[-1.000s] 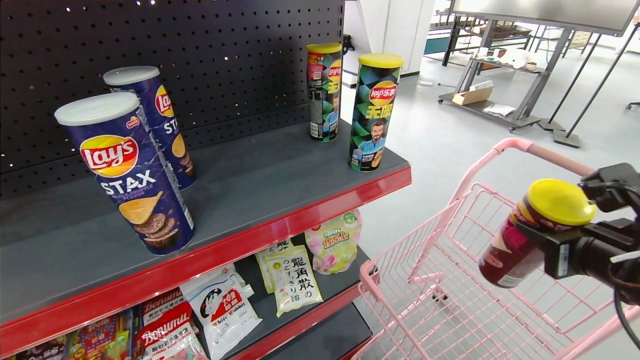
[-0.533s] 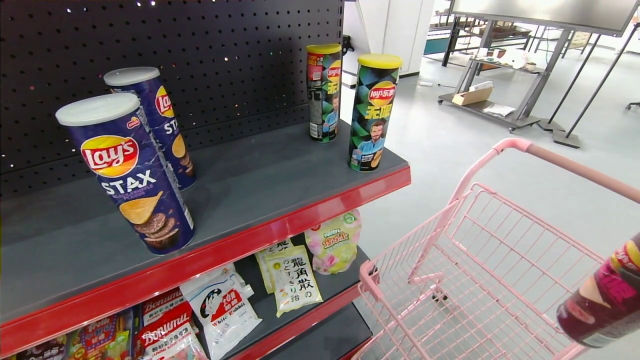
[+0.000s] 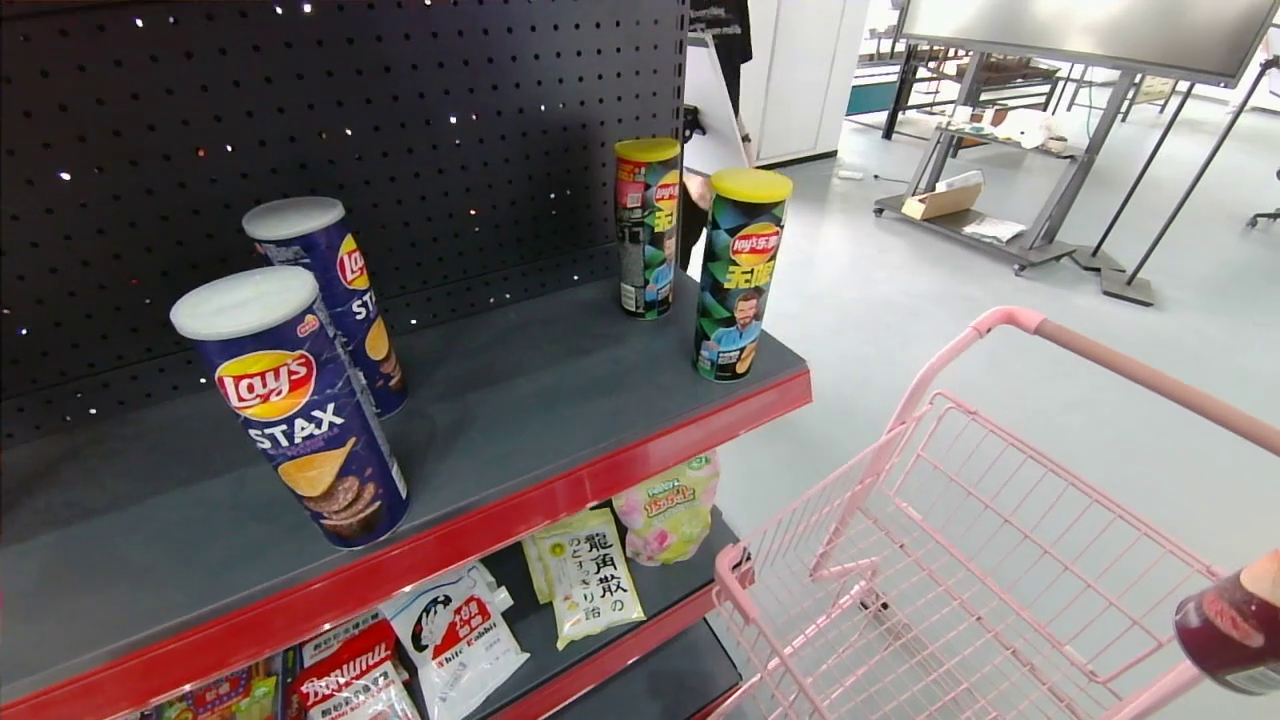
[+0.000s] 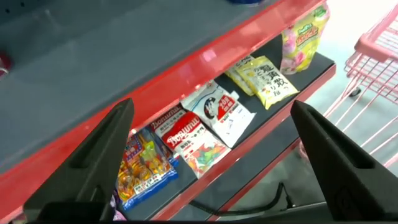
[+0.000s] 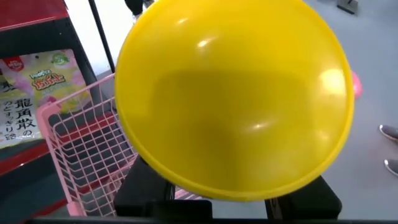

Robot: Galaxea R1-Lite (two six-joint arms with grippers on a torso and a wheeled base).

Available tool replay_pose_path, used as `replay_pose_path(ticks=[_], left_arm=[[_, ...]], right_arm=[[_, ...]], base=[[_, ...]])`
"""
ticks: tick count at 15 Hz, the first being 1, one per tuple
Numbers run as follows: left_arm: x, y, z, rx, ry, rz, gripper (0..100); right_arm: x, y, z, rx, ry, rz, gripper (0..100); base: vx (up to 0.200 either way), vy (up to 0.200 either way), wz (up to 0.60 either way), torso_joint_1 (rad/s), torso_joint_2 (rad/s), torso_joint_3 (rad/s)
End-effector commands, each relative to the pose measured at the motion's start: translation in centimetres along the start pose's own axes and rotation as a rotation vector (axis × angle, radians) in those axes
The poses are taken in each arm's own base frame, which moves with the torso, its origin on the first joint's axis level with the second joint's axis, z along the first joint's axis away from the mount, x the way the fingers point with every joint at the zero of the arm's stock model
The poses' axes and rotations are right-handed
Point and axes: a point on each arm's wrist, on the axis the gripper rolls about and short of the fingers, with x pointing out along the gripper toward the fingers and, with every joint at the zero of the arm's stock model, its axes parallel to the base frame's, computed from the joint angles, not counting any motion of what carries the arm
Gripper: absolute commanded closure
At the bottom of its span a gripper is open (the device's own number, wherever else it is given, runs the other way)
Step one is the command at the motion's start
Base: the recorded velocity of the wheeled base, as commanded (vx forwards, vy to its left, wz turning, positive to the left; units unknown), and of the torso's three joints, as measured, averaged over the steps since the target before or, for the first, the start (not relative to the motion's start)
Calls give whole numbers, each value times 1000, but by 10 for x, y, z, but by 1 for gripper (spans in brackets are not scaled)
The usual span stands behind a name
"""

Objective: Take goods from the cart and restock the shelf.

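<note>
**Carrying the can to the shelf.** My right gripper point(image 5: 230, 208) is clamped on the dark red can point(image 3: 1228, 632) just below its yellow lid point(image 5: 233, 93). The can hangs tilted by the near rim of the pink cart point(image 3: 1140, 378), well apart from the shelf point(image 3: 560, 400). My left gripper point(image 4: 214, 165) is empty, its fingers spread wide in front of the snack bags point(image 4: 217, 115) on the lower level.

To place the can well, I judge I should:
- raise it above the red edge point(image 3: 620, 458);
- turn it upright over the bare stretch between the blue cans point(image 3: 300, 420) and the green cans point(image 3: 735, 290);
- set its base flat, and only then let go.

A tilted base, or a brush against a neighbour, could topple these tall tubes.
</note>
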Motion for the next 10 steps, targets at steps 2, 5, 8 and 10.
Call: replay_pose_path(ticks=[2,5,8,10], left_arm=[[-1,0,2,0,-3,-1,0],[0,1,2,7,0,-9,0],[2,4,5,18,-27,-73,0],[5,6,11,24,-56,-123,0]], right_arm=[[1,1,-7,-6,22,-1,100],[3,2,-11,-10,38,4,100],[6,3,-11,-14,54,6,100],[8,4,-11,-16,66,7,100]], base=[[0,0,0,171,-403,-247],[0,0,0,167,-386,-225],[0,0,0,157,-369,-211],[0,0,0,156,-352,-203]])
